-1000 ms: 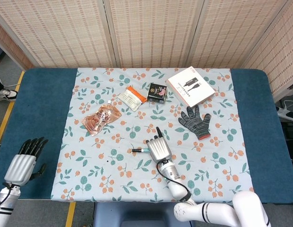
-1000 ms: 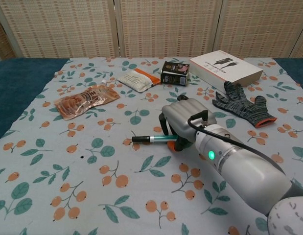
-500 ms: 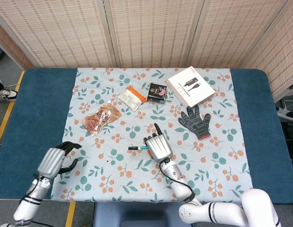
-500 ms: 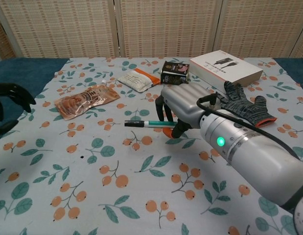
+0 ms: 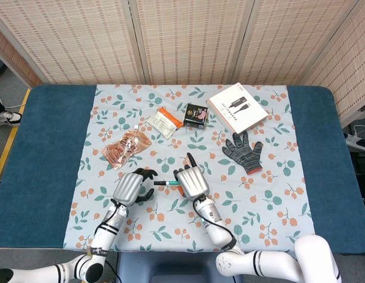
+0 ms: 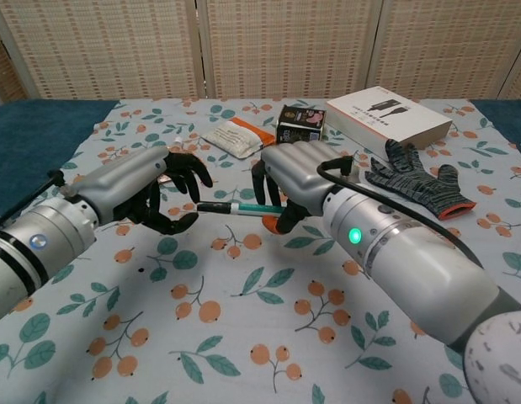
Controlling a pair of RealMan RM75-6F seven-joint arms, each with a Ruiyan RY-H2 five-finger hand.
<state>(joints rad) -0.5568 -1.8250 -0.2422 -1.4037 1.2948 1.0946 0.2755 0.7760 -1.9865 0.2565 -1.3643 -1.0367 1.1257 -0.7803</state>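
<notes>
Since the earlier frames, the left hand (image 6: 155,195) has swung in from the 9 o'clock edge of the table to mid-cloth, and the right hand (image 6: 295,185) has lifted the pen (image 6: 235,207) clear of the floral tablecloth (image 6: 243,337) and carried it slightly toward 9 o'clock. Nearest the robot, the right hand pinches the pen's teal end between thumb and curled fingers; the exact contact points are hidden behind the palm. The left hand's dark fingers (image 6: 186,171) are spread and curved around the pen's black tip, thumb below; the pictures do not show whether they touch it, so this hand reads as holding nothing. The pen sits in the air just above mid-cloth, between the two hands. Its long axis runs close to level along the 3-to-9 o'clock line, black tip pointing to 9 o'clock into the left palm. Judged step: a hand-to-hand transfer or cap pull, at the approach stage. The next move appears to call for the left fingers to close squarely on the black tip while the right hand keeps the axis steady. Farther out lie a snack pouch (image 5: 124,148) at 10 o'clock, a white-and-orange sachet (image 5: 164,122), a small black box (image 5: 197,114), a knit glove (image 5: 243,150) and a white carton (image 5: 237,107) at 1 o'clock.
</notes>
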